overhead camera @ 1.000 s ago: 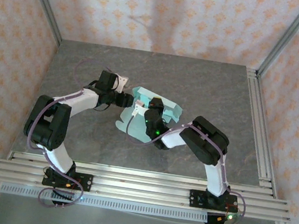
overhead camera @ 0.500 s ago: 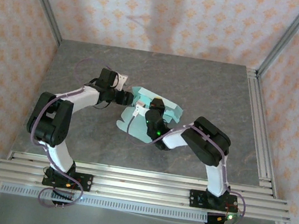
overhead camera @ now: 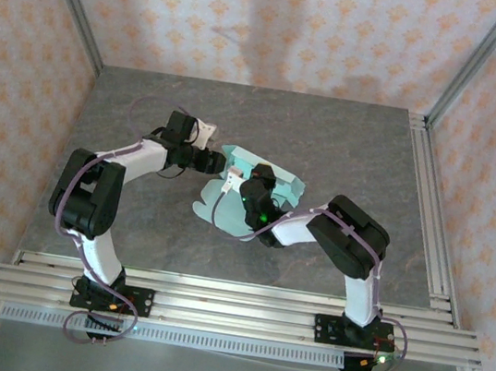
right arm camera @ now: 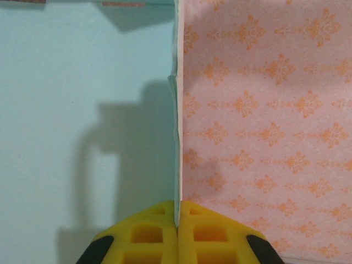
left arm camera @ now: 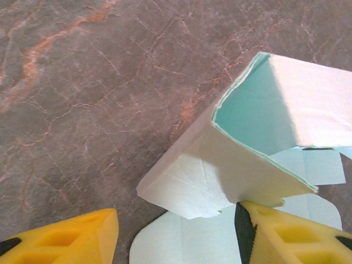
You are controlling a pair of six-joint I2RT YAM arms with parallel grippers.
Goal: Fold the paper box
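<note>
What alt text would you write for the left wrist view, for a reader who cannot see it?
A partly folded mint-green paper box rests on a grey marbled table, its hollow inside facing the camera. At the bottom edge, the left gripper is open, its two yellow fingers apart, one next to the box.

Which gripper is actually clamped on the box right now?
The right gripper: its yellow fingers are pinched shut on a thin edge of the paper box. The left gripper is open, fingers wide apart around a corner.

The paper box (overhead camera: 277,179) sits mid-frame on the grey table (overhead camera: 357,146); the left tool (overhead camera: 215,164) is at its upper-left edge, the right tool (overhead camera: 249,189) at its middle.
</note>
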